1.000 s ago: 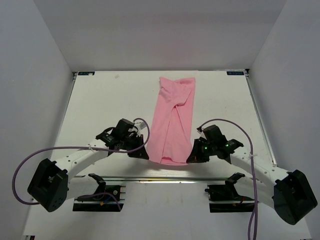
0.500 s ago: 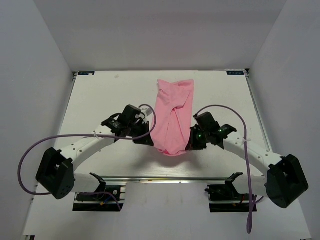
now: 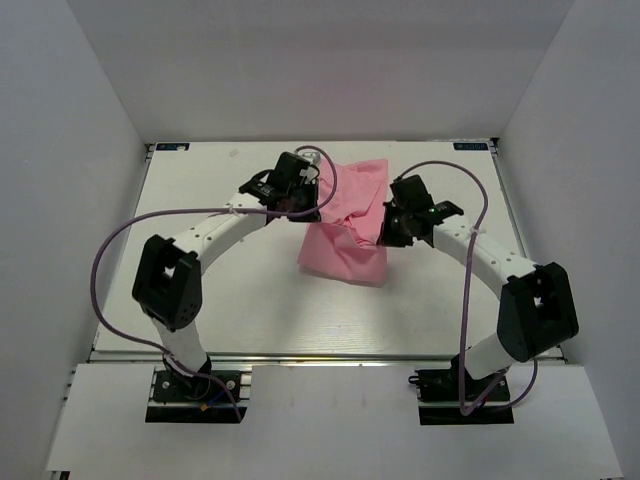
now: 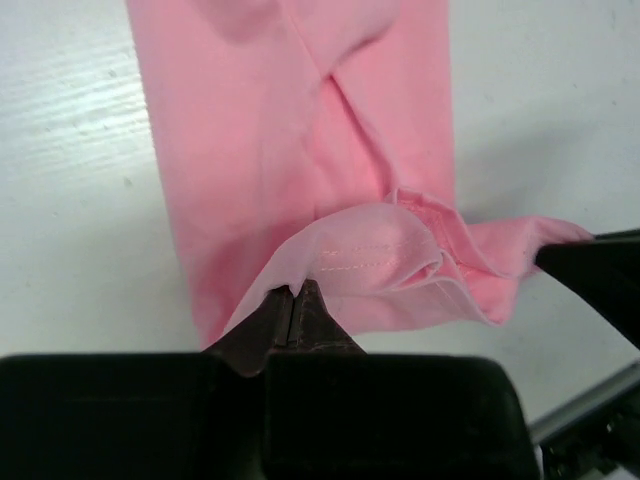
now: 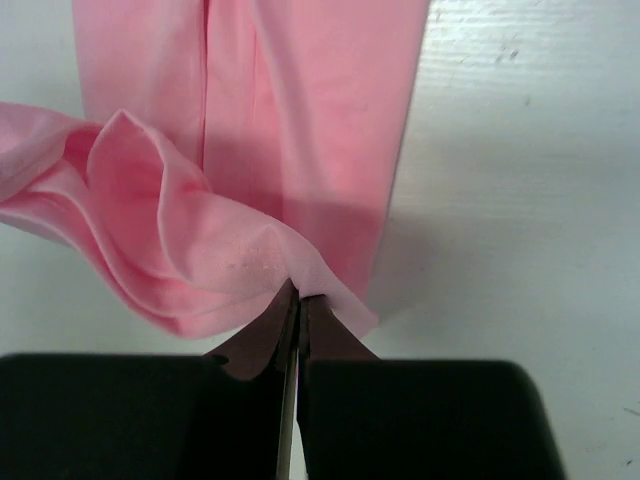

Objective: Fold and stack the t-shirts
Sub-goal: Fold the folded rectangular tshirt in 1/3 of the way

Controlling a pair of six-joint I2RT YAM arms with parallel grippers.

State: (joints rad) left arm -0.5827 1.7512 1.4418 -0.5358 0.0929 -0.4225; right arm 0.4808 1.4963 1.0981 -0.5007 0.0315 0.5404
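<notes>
1. Both sets of jaws were clenched on thin pink cloth. The left gripper (image 4: 295, 300) pinched one corner of a stitched edge, and the right gripper (image 5: 297, 295) pinched the other corner.
2. The white table (image 3: 200, 290) bore the t-shirt (image 3: 345, 255) on its far middle part, between the two grippers.
3. The t-shirt lay partly folded over on itself. Its pinched edge was raised above its own middle, and the cloth between the two corners sagged in loose ruffles.
4. Judging from that slack, the edge could land crumpled or skewed if the grippers did not draw apart and keep level before letting go.
5. Each grip took only a sliver of soft fabric, so a corner might slip free on a quick pull. The fold would then fall lopsided.
6. The layers under the raised edge could also drag along and spoil the fold.
7. No box, basket or bin showed in any view.
</notes>
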